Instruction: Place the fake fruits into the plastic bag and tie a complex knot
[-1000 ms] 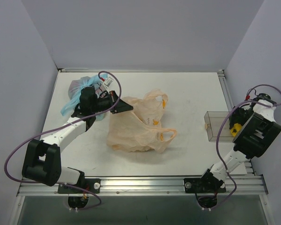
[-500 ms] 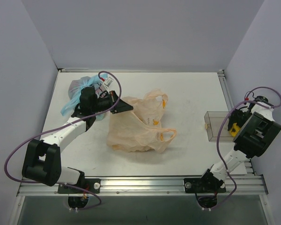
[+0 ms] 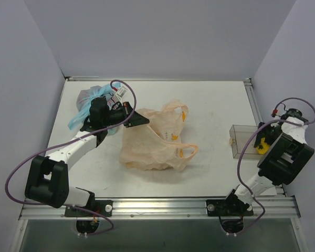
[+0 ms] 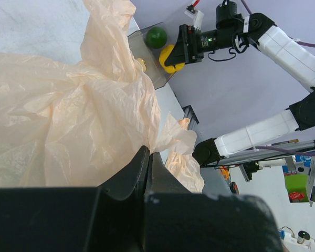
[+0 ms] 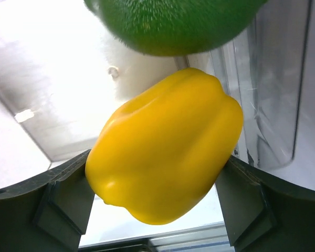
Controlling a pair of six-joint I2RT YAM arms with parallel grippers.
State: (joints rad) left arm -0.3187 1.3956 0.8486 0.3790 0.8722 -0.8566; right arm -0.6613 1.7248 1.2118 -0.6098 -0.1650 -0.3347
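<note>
We see the left hand (image 3: 140, 119) clenched on the upper-left edge of the peach bag (image 3: 157, 144). The bag lies crumpled in the middle of the surface (image 3: 215, 102), its two handles (image 3: 182, 112) lying loose. At the right edge, the right hand (image 3: 261, 143) grips a yellow fruit (image 5: 165, 147) between both fingers at a clear box (image 3: 242, 140), with a green fruit (image 5: 173, 21) close beside it. We cannot tell whether the yellow one is inside the box. A second bag (image 3: 86, 102), blue-handled, rests by the left arm.
</note>
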